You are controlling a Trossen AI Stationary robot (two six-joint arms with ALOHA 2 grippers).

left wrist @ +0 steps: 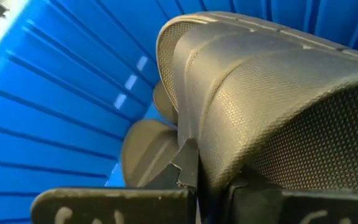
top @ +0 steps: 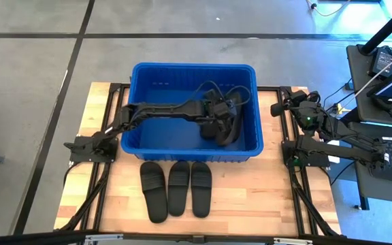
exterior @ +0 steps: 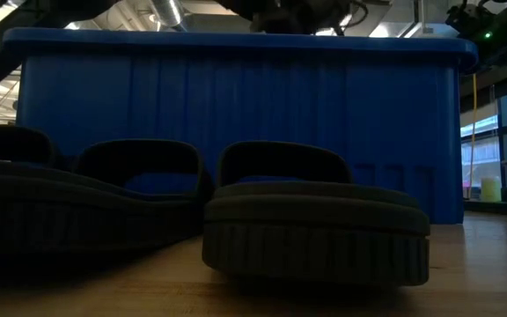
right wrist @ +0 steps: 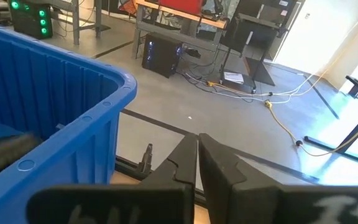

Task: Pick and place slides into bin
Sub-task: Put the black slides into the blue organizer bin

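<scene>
Large rectangular bright blue plastic bin (top: 139, 109) with ribbed walls sits at the far middle of the pale wooden table (top: 250, 204), black frame rails close along both its short sides. Left gripper (top: 224, 121) reaches in over the bin's right half, fingers clamped tight on a matte black rubber slide sandal (left wrist: 272, 93); more dark sandals lie under it by the near wall, count unclear. Three black slides (top: 175, 188) lie side by side on the table just in front of the bin, near its front wall, open board either side. Right gripper (right wrist: 196, 163) waits outside the bin's right rim, fingers pressed together, empty.
</scene>
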